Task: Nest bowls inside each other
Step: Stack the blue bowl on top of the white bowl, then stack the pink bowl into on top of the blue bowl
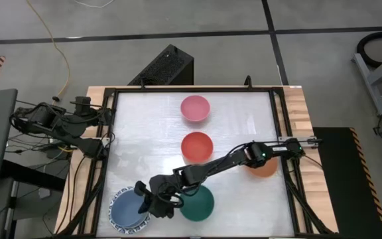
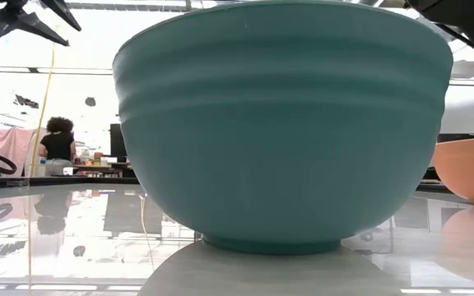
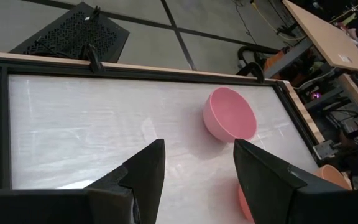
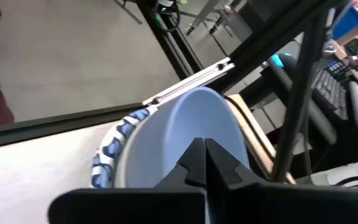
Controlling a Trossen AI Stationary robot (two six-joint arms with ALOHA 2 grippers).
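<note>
Right gripper [image 1: 146,199] I see with fingers pressed together, above the blue bowl [image 1: 130,210], just beside the green bowl [image 1: 197,203]; left gripper [image 3: 194,171] waits half open.

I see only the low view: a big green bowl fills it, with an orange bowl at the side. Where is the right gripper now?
Observer: The right gripper is beside the green bowl, at the edge of a blue bowl.
Operator: Is this blue bowl standing alone?
Observer: No, it sits inside a bowl with a blue-patterned rim.
Operator: And the left gripper?
Observer: The left gripper waits open at the table's left side, holding nothing.
</note>
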